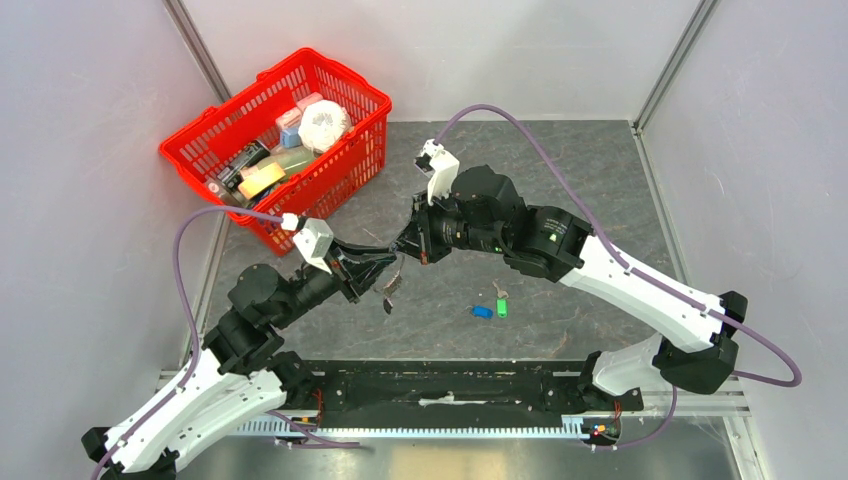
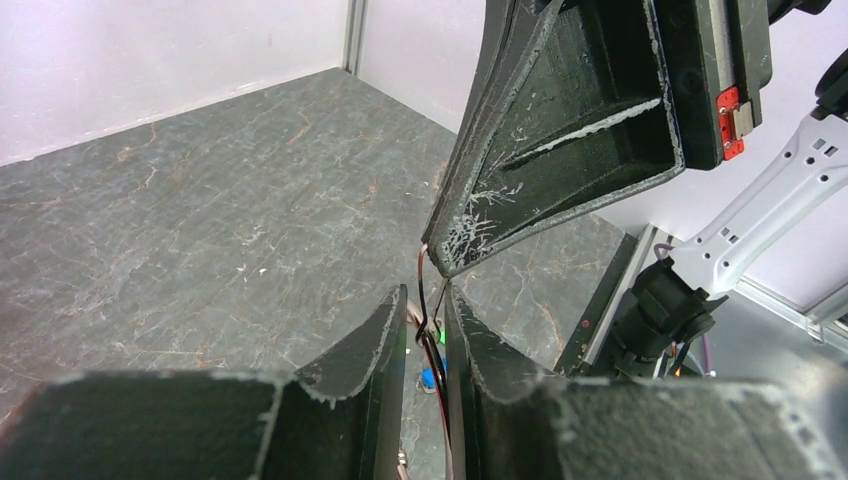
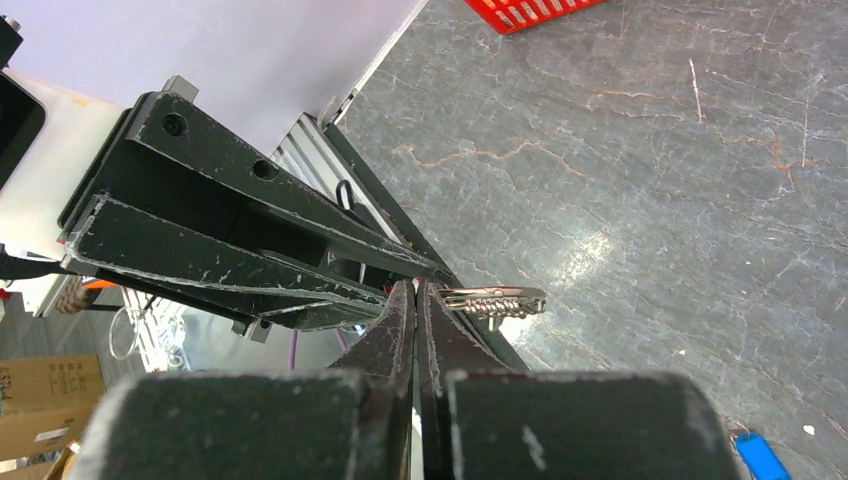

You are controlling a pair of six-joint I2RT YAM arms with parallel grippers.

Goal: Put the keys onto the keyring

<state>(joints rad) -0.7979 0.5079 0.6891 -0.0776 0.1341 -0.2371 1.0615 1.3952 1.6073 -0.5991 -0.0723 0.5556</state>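
Note:
Both grippers meet above the middle of the table. My left gripper [image 1: 384,264] is nearly shut with the thin wire of the keyring [image 2: 423,290] between its fingers [image 2: 385,330]. My right gripper [image 1: 408,251] is shut on the same ring from the other side; its finger [image 2: 560,130] fills the top of the left wrist view. A cluster of small silver keys [image 3: 495,300] [image 1: 392,286] sticks out beside the right fingertips and hangs below both grippers. A blue key [image 1: 482,311] and a silver key with a green tag lie loose on the table.
A red basket [image 1: 350,75] with several packets stands at the back left. Grey walls close in both sides and the back. A black rail [image 1: 450,385] runs along the near table edge. The blue key also shows in the right wrist view [image 3: 760,455].

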